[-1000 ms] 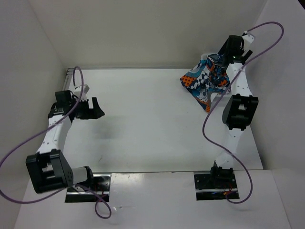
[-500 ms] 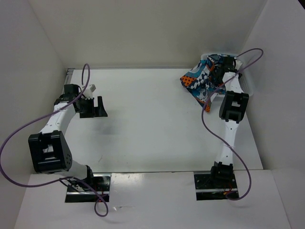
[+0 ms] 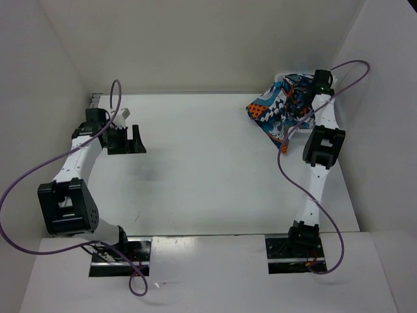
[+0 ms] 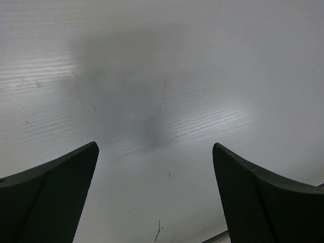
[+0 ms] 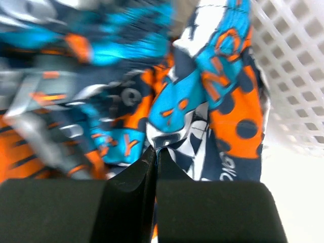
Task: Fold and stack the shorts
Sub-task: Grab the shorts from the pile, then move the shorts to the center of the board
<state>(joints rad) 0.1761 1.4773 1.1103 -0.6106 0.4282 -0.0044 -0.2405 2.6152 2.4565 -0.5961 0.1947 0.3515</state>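
Observation:
The shorts [image 3: 280,111], a crumpled heap of teal, orange, black and white print, hang out of a white mesh basket at the table's far right corner. In the right wrist view the printed cloth [image 5: 192,91] fills much of the frame. My right gripper [image 3: 305,98] sits on the heap; its jaws [image 5: 156,152] are pressed together with a thin fold of the shorts pinched between the tips. My left gripper [image 3: 132,139] hovers over the bare table at the far left, open, with nothing between its fingers [image 4: 61,197].
The white mesh basket [image 5: 293,61] stands in the far right corner under the shorts, against the side wall. White walls close in the table on the left, back and right. The table [image 4: 162,76] below the left gripper is bare white.
The right gripper dropped from above the basket onto the shorts and shut on a fold of the cloth. The left arm drew back slightly toward the far left and stayed open.

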